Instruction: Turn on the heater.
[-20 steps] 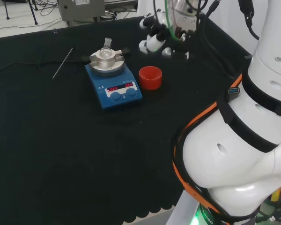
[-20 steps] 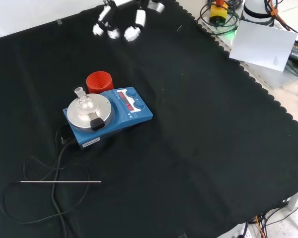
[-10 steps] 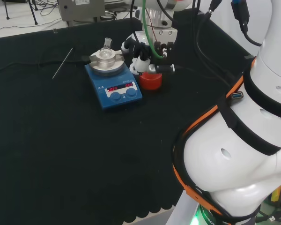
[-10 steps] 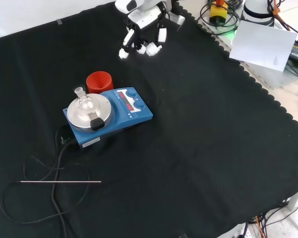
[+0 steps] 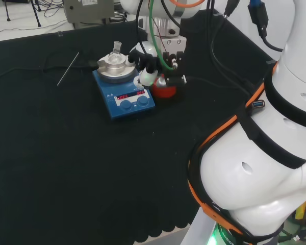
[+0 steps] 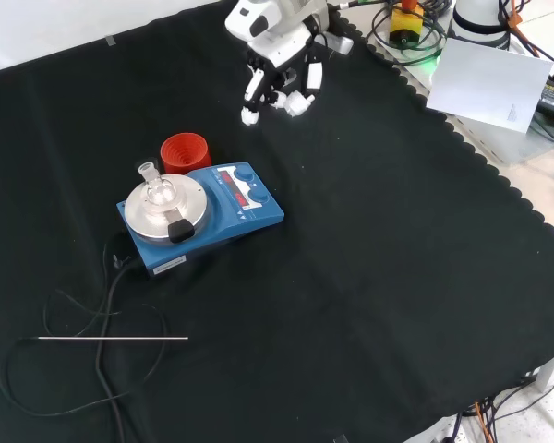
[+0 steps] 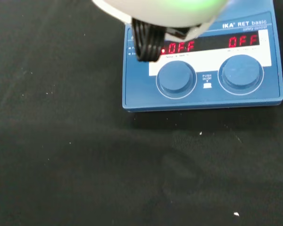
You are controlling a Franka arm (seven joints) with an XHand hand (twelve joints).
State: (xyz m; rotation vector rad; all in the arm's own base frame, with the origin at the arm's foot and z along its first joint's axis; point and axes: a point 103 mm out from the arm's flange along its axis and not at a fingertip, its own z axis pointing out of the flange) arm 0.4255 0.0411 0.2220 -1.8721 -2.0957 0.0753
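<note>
Blue and squat, the heater (image 6: 203, 217) sits on the black cloth of the bench (image 6: 369, 295), left of centre in the front view, with its sloped panel turned toward that view's right. In the wrist view the panel carries two round blue knobs (image 7: 176, 76) side by side under two red lit readouts (image 7: 181, 47), with a small push mark between the knobs. On the round silver plate (image 6: 163, 208) stands a small clear glass flask (image 6: 157, 189), its neck upright. A black clamp-like piece (image 6: 178, 229) lies at the plate's near edge in the front view.

A red cup (image 6: 185, 152) stands just beside the heater, behind it in the front view and to its right in the head view. A black cable (image 6: 106, 305) runs from the heater's left end across the cloth in loose loops, and a thin metal rod (image 6: 111, 339) lies flat among them, well apart from the heater.

The hand (image 6: 279, 69) hangs above the cloth near the top of the front view, beyond the red cup and apart from the heater. Its fingers (image 6: 251, 103) point downward, loosely bent and spread, holding nothing. In the head view the hand (image 5: 152, 64) appears over the cup and the heater's right edge, touching neither knob.
</note>
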